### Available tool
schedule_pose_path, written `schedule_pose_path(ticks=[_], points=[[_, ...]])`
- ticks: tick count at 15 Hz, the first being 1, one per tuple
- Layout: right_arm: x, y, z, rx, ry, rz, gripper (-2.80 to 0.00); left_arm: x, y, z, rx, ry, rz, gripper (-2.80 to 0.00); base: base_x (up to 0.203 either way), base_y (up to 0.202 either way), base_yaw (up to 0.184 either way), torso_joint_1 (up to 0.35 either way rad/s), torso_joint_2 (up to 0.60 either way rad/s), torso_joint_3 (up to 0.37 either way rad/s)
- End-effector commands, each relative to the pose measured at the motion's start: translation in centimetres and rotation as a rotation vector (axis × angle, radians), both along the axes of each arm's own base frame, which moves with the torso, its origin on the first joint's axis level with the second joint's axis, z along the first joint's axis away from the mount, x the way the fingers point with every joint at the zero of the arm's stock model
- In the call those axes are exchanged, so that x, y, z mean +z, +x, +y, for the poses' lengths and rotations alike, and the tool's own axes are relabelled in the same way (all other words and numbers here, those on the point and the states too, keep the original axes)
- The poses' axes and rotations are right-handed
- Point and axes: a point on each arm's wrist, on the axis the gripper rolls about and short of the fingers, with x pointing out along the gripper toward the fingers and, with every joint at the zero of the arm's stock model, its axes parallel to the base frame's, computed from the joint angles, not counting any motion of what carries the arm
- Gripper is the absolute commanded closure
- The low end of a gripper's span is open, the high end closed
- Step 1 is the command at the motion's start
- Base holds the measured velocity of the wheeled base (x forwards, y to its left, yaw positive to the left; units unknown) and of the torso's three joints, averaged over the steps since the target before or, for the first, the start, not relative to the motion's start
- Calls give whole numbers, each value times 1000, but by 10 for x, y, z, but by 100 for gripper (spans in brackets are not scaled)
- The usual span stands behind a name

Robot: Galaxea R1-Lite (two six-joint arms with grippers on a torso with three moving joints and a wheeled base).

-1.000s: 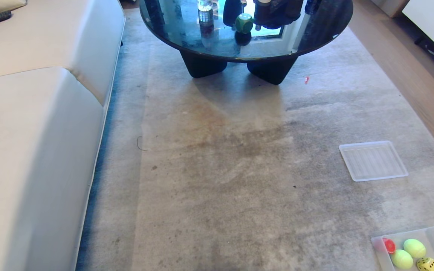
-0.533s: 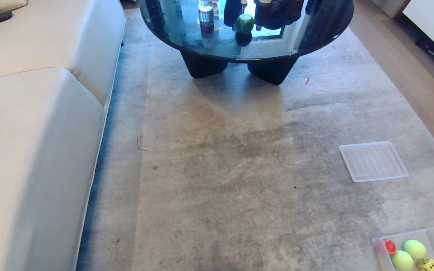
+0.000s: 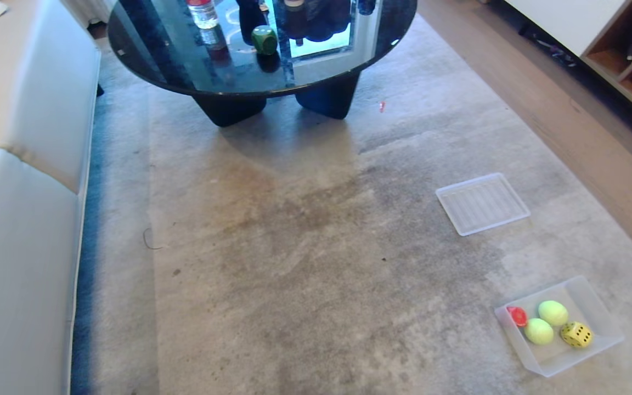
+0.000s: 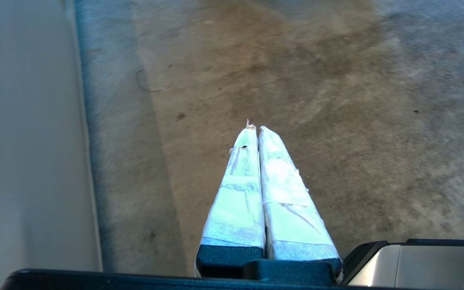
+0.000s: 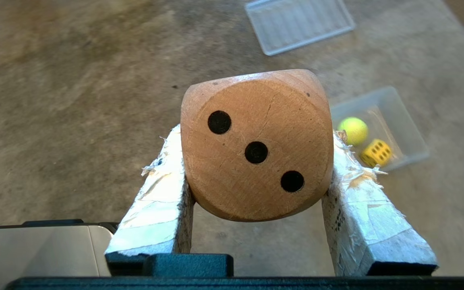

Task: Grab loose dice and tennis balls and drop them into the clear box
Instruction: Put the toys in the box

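One grey worn carpet (image 3: pixel 316 263), pale sofa (image 3: pixel 14 219), glass table (image 3: pixel 146 60), wood floor (image 3: pixel 568 126)

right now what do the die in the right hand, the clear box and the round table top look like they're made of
Beige die: looks like wood, matt, with visible grain, fine scratches and dark painted or inlaid pips.
Clear box: probably thin plastic, translucent and slightly frosted; the carpet shows through its walls.
Table top: seemingly dark glass or a glossy lacquered surface, since it mirrors the bottle and green die standing on it.

Daylit, table (image 3: pixel 261 77) glare, left wrist blurred
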Motion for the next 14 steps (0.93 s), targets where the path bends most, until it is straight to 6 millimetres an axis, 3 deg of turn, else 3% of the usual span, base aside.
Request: schedule_pose_path(ticks=[1, 14], points=[[0, 0, 0, 0, 0, 0, 0, 0, 0, 0, 0, -1, 0, 0, 1, 7, -158, 4, -4, 0], [0, 0, 0, 2, 0, -1, 0, 0, 0, 0, 2, -6, 0, 0, 1, 9, -154, 2, 3, 2]])
